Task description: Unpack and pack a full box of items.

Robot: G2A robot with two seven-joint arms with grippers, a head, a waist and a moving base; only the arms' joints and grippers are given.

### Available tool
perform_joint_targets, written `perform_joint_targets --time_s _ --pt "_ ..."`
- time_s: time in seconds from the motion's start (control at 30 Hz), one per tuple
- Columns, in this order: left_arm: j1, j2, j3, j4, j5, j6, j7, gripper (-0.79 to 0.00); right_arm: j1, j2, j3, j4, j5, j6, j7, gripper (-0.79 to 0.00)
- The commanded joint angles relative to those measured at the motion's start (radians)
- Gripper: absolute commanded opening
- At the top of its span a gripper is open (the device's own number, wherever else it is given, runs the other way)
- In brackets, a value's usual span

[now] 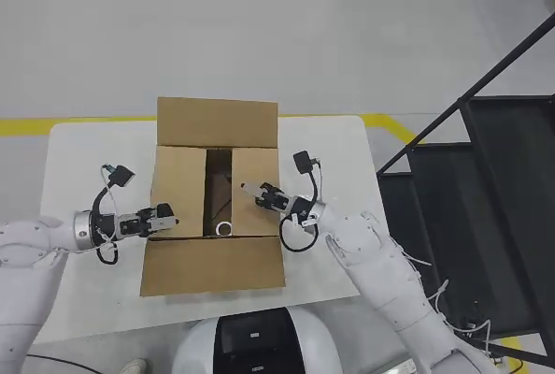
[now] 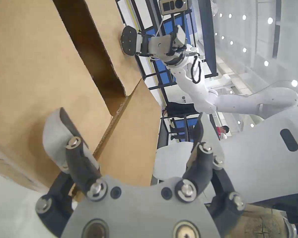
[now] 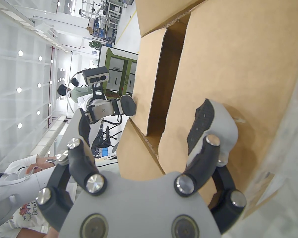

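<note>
Two unclenched tools: left tool (image 1: 170,222) at the box (image 1: 218,122) edge; right tool (image 1: 255,193) over its flap (image 1: 251,218).

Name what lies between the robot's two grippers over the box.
In the top view, between the left gripper and the right gripper lie two inward-folded side flaps of the box, with a dark open gap between them.

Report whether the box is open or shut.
Half open: on the box, the far flap and near flap are spread out; the side flaps lie inward, a dark gap between.
</note>
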Motion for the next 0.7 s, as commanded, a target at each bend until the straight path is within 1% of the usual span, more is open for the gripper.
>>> perform_joint_targets --time_s 0.0,0.07,0.17,0.23,0.33,0.4,0.43,0.47,0.5,0.57,0.63,0.67 --pt "-0.012 0.001 0.014 0.012 0.012 -0.008 0.008 0.0 -0.002 0.002 0.011 -0.01 0.008 -0.006 -0.01 0.0" --pt "-0.018 0.003 0.019 0.015 0.015 -0.018 0.018 0.0 -0.006 0.001 0.029 -0.027 0.053 -0.037 -0.037 0.0" --pt "-0.015 0.009 0.006 0.008 -0.004 -0.027 0.027 0.0 -0.003 0.0 0.066 -0.029 0.117 -0.128 -0.11 0.0" --pt "-0.005 0.015 -0.014 -0.001 -0.025 -0.034 0.034 0.0 0.012 0.002 0.088 -0.006 0.091 -0.165 -0.15 0.0" --pt "0.017 0.027 -0.061 -0.013 -0.07 -0.036 0.036 0.0 0.045 0.001 0.107 0.042 0.064 -0.191 -0.204 0.0" --pt "0.03 0.033 -0.092 -0.017 -0.1 -0.036 0.036 0.0 0.073 0.0 0.109 0.08 0.052 -0.21 -0.22 0.0" --pt "0.03 0.033 -0.092 -0.017 -0.1 -0.036 0.036 0.0 0.089 -0.001 0.11 0.099 0.056 -0.227 -0.217 0.0" --pt "0.03 0.033 -0.092 -0.017 -0.1 -0.036 0.036 0.0 0.103 -0.001 0.11 0.118 0.063 -0.245 -0.204 0.0" --pt "0.03 0.033 -0.092 -0.017 -0.1 -0.036 0.036 0.0 0.116 0.0 0.105 0.136 0.081 -0.264 -0.166 0.0" --pt "0.03 0.033 -0.092 -0.017 -0.1 -0.036 0.036 0.0 0.14 0.003 0.098 0.174 0.173 -0.285 -0.031 0.0" --pt "0.03 0.033 -0.092 -0.017 -0.1 -0.036 0.036 0.0 0.163 0.011 0.11 0.207 0.266 -0.276 0.124 0.0" --pt "0.03 0.033 -0.092 -0.017 -0.1 -0.036 0.036 0.0 0.169 0.015 0.123 0.218 0.307 -0.274 0.181 0.0"
